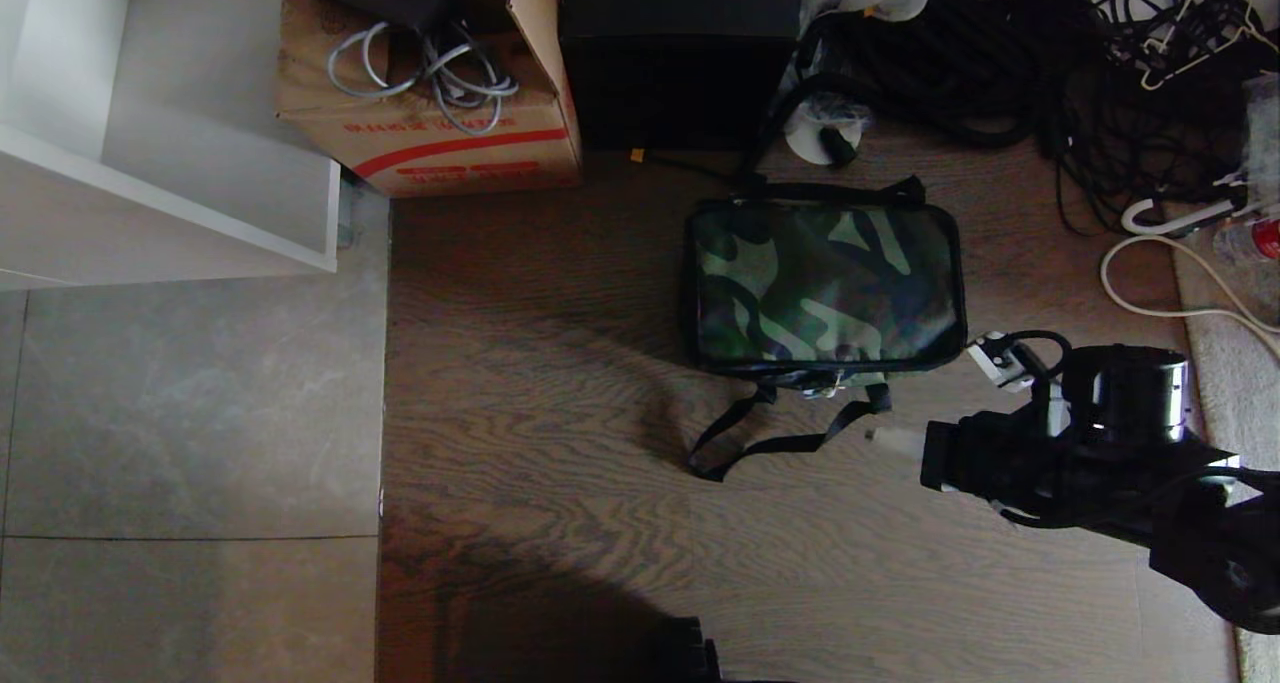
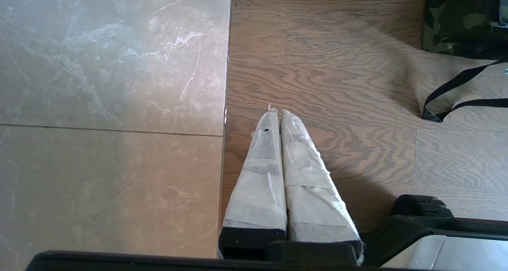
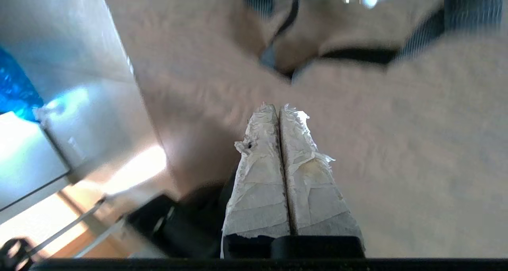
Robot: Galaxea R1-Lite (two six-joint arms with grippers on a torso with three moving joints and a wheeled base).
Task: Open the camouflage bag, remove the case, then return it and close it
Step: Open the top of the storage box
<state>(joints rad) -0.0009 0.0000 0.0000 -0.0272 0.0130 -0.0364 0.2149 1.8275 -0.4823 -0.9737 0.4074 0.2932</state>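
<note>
The camouflage bag (image 1: pixel 825 285) lies zipped on the floor. The right gripper (image 1: pixel 885 437), fingers pressed together and empty, hovers just beside its strap; next, reaching the zipper loop.

brown cardboard box (image 1: pixel 440 133), tall black box (image 1: pixel 680 53), tangled cables (image 1: pixel 1000 53), white shelf (image 1: pixel 160 163)

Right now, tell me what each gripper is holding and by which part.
Nothing is held. The left gripper and the right gripper both have shut jaws with nothing between them. The camouflage bag lies closed and untouched on the floor.
</note>
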